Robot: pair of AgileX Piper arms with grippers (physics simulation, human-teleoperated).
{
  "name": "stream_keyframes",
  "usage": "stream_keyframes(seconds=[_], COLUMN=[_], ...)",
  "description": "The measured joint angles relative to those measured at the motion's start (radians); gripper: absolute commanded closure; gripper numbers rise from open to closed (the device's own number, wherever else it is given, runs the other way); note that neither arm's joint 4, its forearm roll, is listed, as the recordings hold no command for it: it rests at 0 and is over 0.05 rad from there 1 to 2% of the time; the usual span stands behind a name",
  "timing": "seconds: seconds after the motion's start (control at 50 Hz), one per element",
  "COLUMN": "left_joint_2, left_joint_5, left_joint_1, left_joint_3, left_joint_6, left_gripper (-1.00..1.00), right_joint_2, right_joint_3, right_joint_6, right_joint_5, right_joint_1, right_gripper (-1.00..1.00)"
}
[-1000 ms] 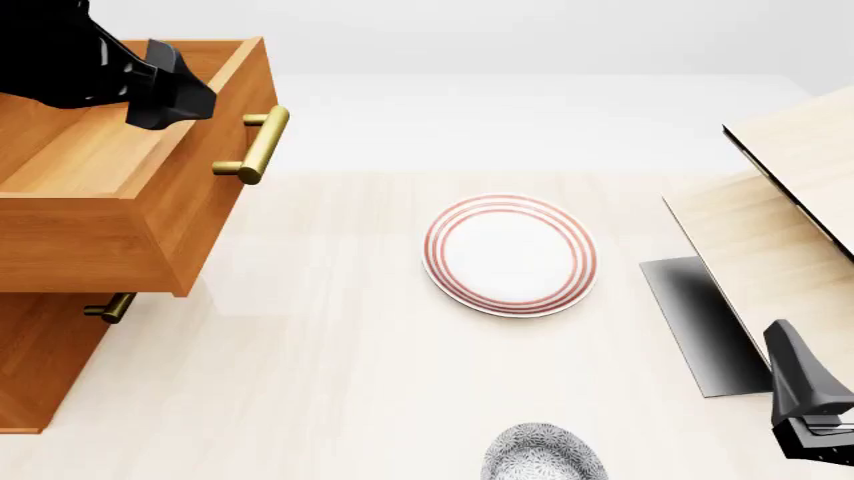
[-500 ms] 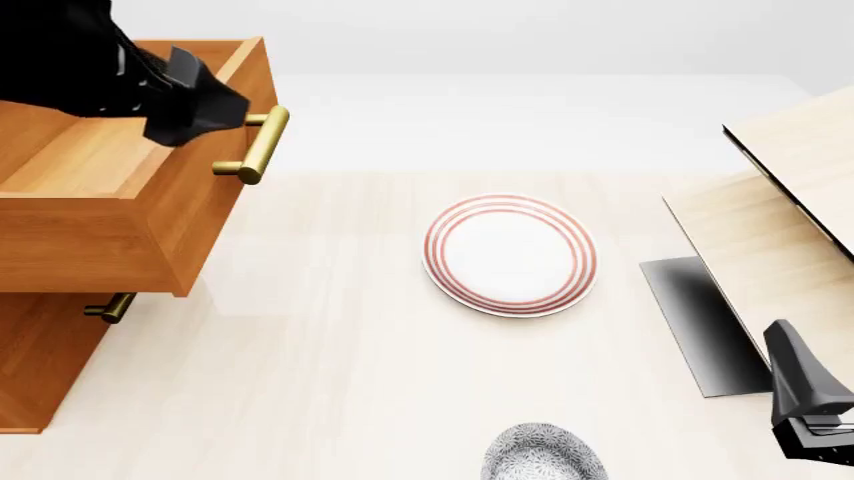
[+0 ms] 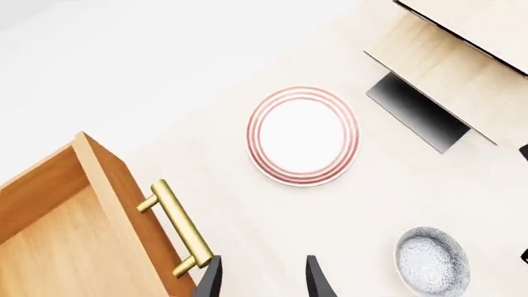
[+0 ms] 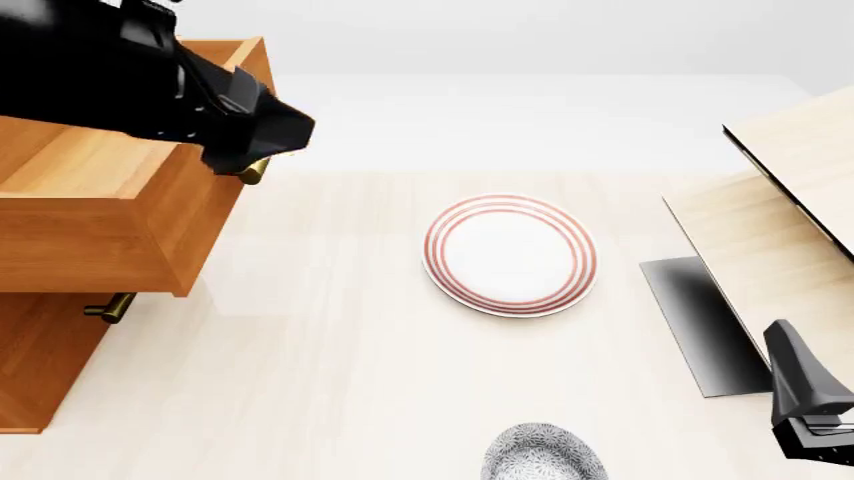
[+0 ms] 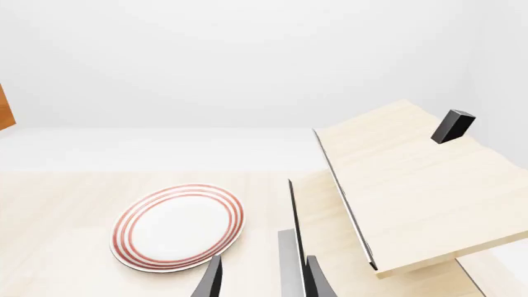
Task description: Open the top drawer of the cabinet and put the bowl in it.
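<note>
Above the pulled-out top drawer (image 4: 94, 190), left gripper (image 3: 262, 279) hangs with fingers parted and empty; it should swing wide of the plate (image 4: 510, 254) toward the bowl (image 4: 541, 455), then descend squarely

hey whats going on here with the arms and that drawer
The top drawer of the cabinet stands pulled out, with nothing visible inside. The left gripper, open and holding nothing, hangs just past the drawer's brass handle. The bowl sits untouched at the table's near edge, the red-ringed plate mid-table. The right gripper is open, off to the right by the pale wood unit.
</note>
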Motion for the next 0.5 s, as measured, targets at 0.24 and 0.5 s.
stream_keyframes(seconds=[0.24, 0.5], left_joint_2=[0.007, 0.022], left_joint_5=[-0.072, -0.162], left_joint_1=[-0.067, -0.126], left_joint_3=[0.070, 0.164], left_joint_6=[-0.040, -0.088], left_gripper=[-1.00, -1.00], right_joint_2=[0.000, 0.000], right_joint_3=[0.000, 0.000], right_joint_6=[0.000, 0.000], right_joint_5=[0.000, 0.000], right_joint_1=[0.000, 0.000], right_gripper=[-1.00, -1.00])
